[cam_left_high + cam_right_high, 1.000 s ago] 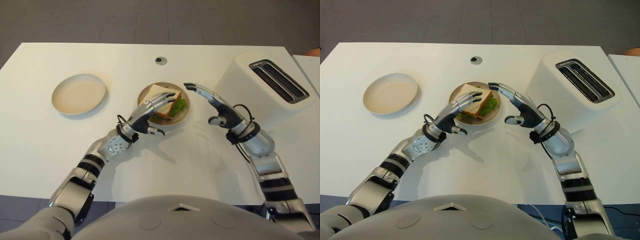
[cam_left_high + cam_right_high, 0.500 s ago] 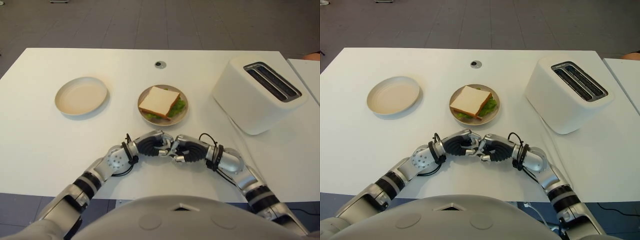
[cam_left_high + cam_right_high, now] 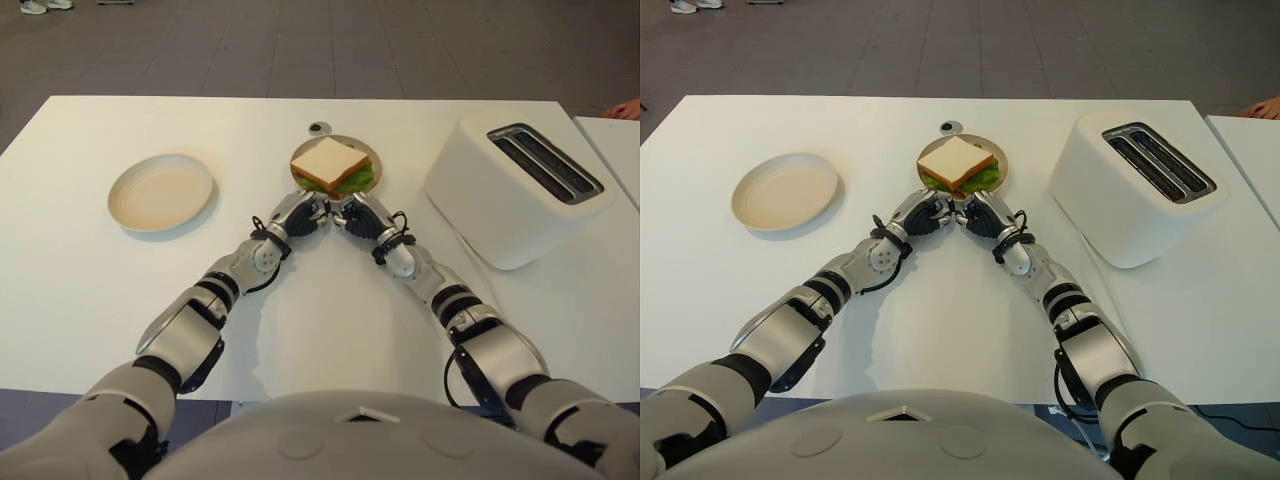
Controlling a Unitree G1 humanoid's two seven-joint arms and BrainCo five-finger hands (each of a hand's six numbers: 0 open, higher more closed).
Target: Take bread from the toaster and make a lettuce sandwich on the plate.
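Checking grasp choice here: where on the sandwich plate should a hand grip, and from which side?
Likely the plate by its bare rim, from the near side: the sandwich covers its middle, the toaster stands to its right, and the low rim lets fingers hook under.

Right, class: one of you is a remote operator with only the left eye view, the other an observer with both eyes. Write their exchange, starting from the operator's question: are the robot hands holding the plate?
Observer: No. The right eye's angle agrees: the left robot hand and right robot hand are curled, knuckles together, at the near rim of the plate, and hold nothing.
Operator: Is the sandwich assembled?
Observer: From the second angle, lettuce pokes out from under the top bread slice.
Operator: Any bread left in the toaster?
Observer: Both slots look empty from this side as well.
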